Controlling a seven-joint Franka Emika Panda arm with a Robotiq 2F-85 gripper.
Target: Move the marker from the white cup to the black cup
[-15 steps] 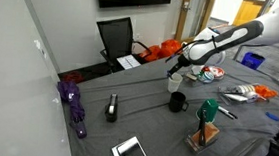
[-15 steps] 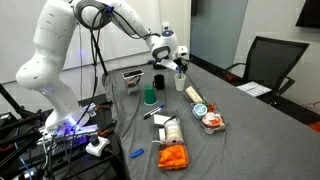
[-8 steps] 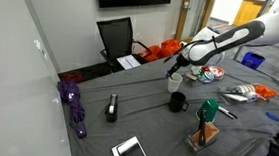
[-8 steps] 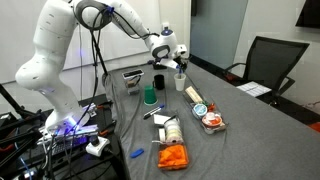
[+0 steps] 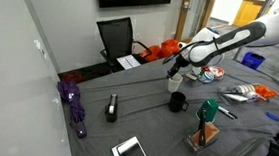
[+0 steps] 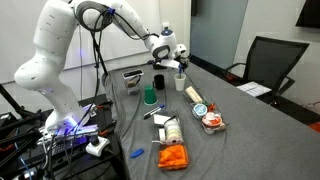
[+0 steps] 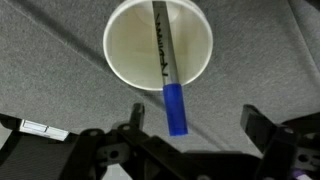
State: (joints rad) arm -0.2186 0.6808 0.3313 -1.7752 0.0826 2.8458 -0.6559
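White cup [image 5: 174, 83] stands on grey table [image 5: 141, 123]; black office chair [image 5: 116, 36] behind

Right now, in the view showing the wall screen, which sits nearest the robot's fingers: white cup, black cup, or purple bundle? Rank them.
1. White cup, directly beneath the fingers.
2. Black cup, just in front of the white one.
3. Purple bundle, far off beside the wall.

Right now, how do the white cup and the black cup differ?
Colour: the white cup is white, the black cup black. Contents: the marker leans in the white cup; nothing sticks out of the black cup. Position: the open gripper hangs over the white cup, not the black cup. Both stand upright, similar in size.
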